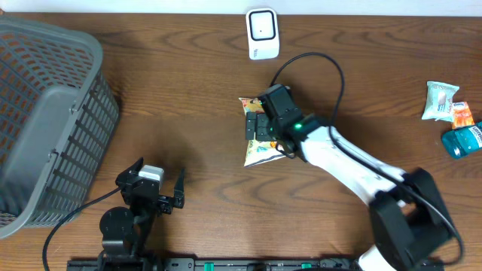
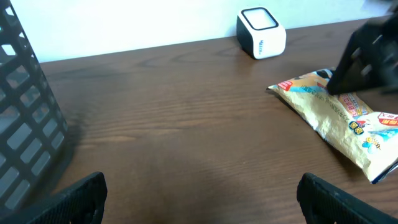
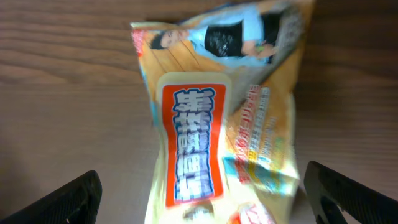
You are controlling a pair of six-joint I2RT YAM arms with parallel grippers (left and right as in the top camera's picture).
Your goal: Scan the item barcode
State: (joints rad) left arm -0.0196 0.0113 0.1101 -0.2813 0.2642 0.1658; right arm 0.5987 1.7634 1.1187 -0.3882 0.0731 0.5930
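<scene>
Snack bag (image 1: 260,154), just one, flat on the table (image 1: 188,90) mid-scene, near the scanner! Biggest first: one grey basket (image 1: 75,128) far left. Two grippers: right gripper (image 1: 257,124) over the bag, fingers spread wide either side, gripping nothing; left gripper (image 1: 160,190) parted too, empty. One white scanner (image 1: 263,33). Three small packets (image 1: 440,100) far right.

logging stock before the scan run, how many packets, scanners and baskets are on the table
packets: 4 (yellow snack bag, white-green packet, orange packet, teal packet)
scanner: 1
basket: 1
total: 6
</scene>
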